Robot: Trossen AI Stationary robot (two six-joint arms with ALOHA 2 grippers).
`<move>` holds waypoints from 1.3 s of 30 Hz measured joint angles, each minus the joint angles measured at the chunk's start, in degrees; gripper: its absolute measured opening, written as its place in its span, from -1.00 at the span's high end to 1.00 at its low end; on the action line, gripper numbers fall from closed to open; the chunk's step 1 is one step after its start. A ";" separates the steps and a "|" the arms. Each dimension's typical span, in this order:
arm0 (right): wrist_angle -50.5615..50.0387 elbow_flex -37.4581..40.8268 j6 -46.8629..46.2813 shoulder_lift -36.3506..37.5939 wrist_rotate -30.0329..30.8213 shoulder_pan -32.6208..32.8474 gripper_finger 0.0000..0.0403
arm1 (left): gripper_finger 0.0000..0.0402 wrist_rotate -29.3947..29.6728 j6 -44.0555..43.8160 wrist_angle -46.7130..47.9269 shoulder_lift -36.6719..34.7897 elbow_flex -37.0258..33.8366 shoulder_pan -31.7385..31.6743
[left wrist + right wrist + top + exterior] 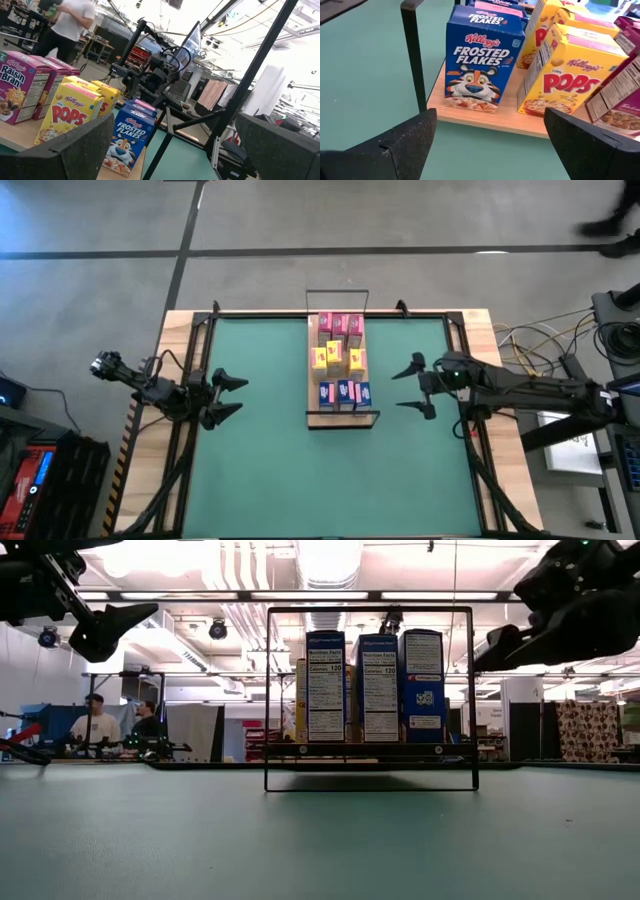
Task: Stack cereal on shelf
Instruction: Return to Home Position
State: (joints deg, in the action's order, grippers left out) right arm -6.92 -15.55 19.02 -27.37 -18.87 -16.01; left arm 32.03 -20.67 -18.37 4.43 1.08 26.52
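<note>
Cardboard cereal boxes [338, 360] are standing on the shelf [341, 418] at centre; left gripper [240, 395] at 9 o'clock, right gripper [398, 390] at 3, both hanging open. Low view: blue boxes [378, 685] sitting upright. Wrist views: Frosted Flakes box [482, 65] looking light, crushable; pinch its narrow sides.

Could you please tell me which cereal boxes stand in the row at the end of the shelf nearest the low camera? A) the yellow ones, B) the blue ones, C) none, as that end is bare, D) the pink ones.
B: in the high view the blue boxes fill the near end of the shelf, with the yellow boxes mid-board and the pink boxes at the far end.
</note>
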 joint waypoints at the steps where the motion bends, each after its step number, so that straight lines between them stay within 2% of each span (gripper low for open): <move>1: 0.00 0.46 -0.23 0.68 0.42 0.00 -0.77 | -0.98 0.00 0.00 0.00 0.00 0.00 0.02; 13: 3.89 6.28 -3.47 7.09 1.11 0.00 -0.77 | -0.98 0.00 0.00 0.00 0.00 0.00 0.02; 23: 18.20 14.51 -5.80 9.21 2.25 0.00 -0.77 | -0.98 0.00 0.00 0.02 0.00 0.00 0.00; 29: 19.26 14.84 -8.02 9.26 3.20 0.00 -0.77 | -0.98 0.00 0.00 0.02 -0.02 0.00 0.00; 34: 19.90 14.84 -13.76 9.39 5.40 -0.02 -0.77 | -0.98 0.00 0.00 0.01 0.00 0.00 0.02; 39: 19.65 14.86 -14.05 9.22 5.42 -0.02 -0.77 | -0.98 0.00 0.00 0.02 0.00 0.00 0.02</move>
State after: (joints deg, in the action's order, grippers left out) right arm 12.73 -0.69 4.97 -18.15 -13.45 -16.03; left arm 32.03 -20.67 -18.35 4.43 1.08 26.55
